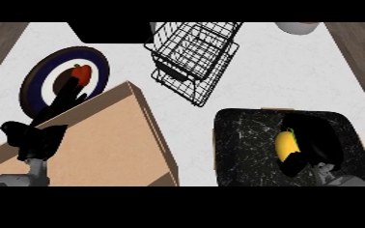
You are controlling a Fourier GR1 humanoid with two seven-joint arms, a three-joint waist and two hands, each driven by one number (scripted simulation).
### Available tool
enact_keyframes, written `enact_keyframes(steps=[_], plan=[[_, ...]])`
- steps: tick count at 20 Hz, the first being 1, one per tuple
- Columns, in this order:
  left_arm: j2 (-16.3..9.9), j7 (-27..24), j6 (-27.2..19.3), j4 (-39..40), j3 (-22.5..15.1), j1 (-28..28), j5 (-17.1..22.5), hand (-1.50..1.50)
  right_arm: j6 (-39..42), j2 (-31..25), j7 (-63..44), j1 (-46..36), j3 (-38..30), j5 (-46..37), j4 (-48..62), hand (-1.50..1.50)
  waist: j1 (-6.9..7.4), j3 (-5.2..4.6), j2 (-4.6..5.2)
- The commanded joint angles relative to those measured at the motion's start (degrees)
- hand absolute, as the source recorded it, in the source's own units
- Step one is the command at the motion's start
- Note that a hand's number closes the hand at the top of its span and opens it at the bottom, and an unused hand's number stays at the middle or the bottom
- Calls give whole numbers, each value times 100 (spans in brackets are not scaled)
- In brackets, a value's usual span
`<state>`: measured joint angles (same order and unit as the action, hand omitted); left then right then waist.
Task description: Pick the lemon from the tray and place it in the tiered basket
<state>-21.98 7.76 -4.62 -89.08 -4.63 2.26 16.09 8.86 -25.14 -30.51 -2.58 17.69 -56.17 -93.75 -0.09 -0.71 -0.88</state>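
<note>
A yellow lemon (286, 144) lies on the black speckled tray (246, 145) at the lower right. My right hand (317, 142) is curled round the lemon from its right side, with fingers arching over its top and under its bottom. The black wire tiered basket (192, 53) stands at the top middle, its near corner just off the tray's upper left corner. My left hand (43, 135) is at the lower left with fingers straight and pointing up, resting over the edge of a tan box.
A tan cardboard box (107, 140) fills the lower left. Behind it lies a round dark blue and white plate (43, 79) with a red pepper (83, 72) on it. A white bowl (298, 27) sits at the top right edge. A black object (110, 31) lies at the top left.
</note>
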Motion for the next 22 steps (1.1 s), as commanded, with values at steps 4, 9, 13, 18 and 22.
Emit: enact_keyframes(steps=[4, 9, 13, 18, 22], plan=[[14, 89, -3, -181, -76, -193, -70, 0, -758, -620, 634, 597, -1161, 203, 521, 150, -21, 76, 82], [22, 247, -122, -295, -19, -134, -1, 0, -1369, -436, 592, 691, -1508, 327, -956, 150, -103, 71, 42], [-58, 112, -122, -282, -75, -219, -127, 0, -2153, 150, 1077, 632, -1744, 1057, -1545, 150, -102, 83, 30], [-110, 34, 135, 33, 122, 69, 75, 0, -1639, 237, 599, 276, -1662, 1209, -2757, 150, -43, 67, 72], [49, -73, 79, 159, 0, 28, -52, 0, -392, 61, -496, -587, -1704, 1691, -3535, 150, 0, 62, 81]])
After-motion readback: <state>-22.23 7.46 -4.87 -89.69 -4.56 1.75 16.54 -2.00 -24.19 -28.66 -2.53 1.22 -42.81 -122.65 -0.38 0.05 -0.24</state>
